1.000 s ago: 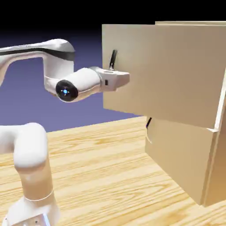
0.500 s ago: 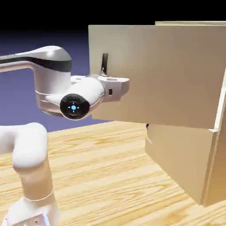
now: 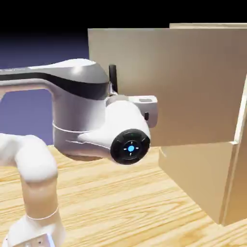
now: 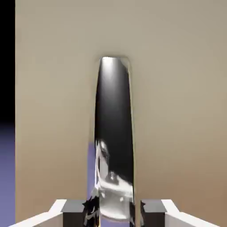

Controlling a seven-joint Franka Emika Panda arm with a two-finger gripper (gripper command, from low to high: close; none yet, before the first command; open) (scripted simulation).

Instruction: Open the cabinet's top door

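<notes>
The claw (image 4: 113, 215), pinched on the bar (image 4: 113, 119) at the frame's lower middle, should be swung smoothly along the door's (image 4: 177, 111) arc.

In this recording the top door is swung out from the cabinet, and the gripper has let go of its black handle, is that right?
Not quite: in the hand view, the gripper is closed on the black handle. The top door is indeed swung out.

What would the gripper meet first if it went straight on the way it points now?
Likely the top door's black handle, between its fingertips, then the top door's panel; the remaining depth is unclear.
</notes>
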